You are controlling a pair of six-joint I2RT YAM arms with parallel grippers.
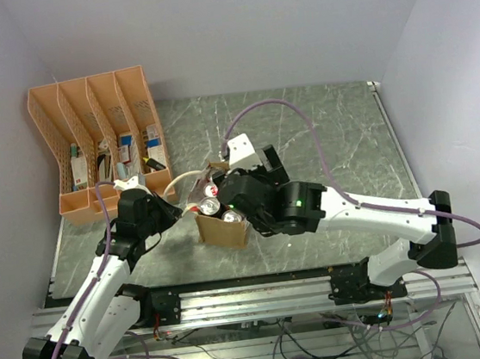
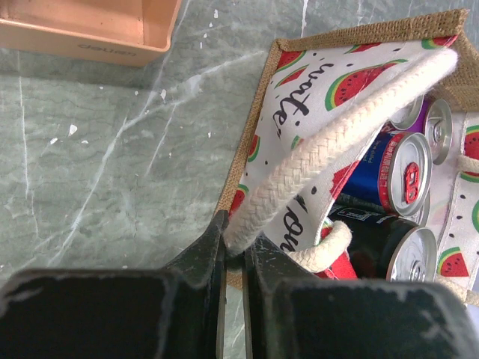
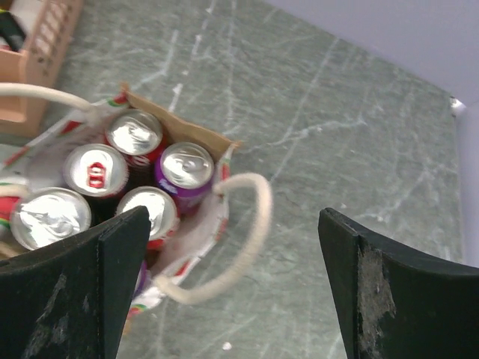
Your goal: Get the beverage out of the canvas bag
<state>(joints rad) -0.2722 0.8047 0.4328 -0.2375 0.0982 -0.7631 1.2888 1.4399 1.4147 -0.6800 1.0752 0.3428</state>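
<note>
The canvas bag (image 1: 222,230) stands open mid-table, tan outside with a watermelon-print lining (image 2: 299,90). It holds several drink cans, among them a purple one (image 3: 185,168), a red-tabbed one (image 3: 93,170) and a blue one (image 2: 395,170). My left gripper (image 2: 238,254) is shut on one cream rope handle (image 2: 337,134) at the bag's left side and holds it stretched out. My right gripper (image 3: 232,262) is open and empty. It hovers just above the bag's right side, over the other handle loop (image 3: 243,239), which hangs free. It touches no can.
The orange slotted file rack (image 1: 101,143) stands at the back left and holds small items. Its base shows in the left wrist view (image 2: 82,30). The grey marble tabletop (image 3: 359,134) stretches to the right of the bag. White walls enclose the back and the sides.
</note>
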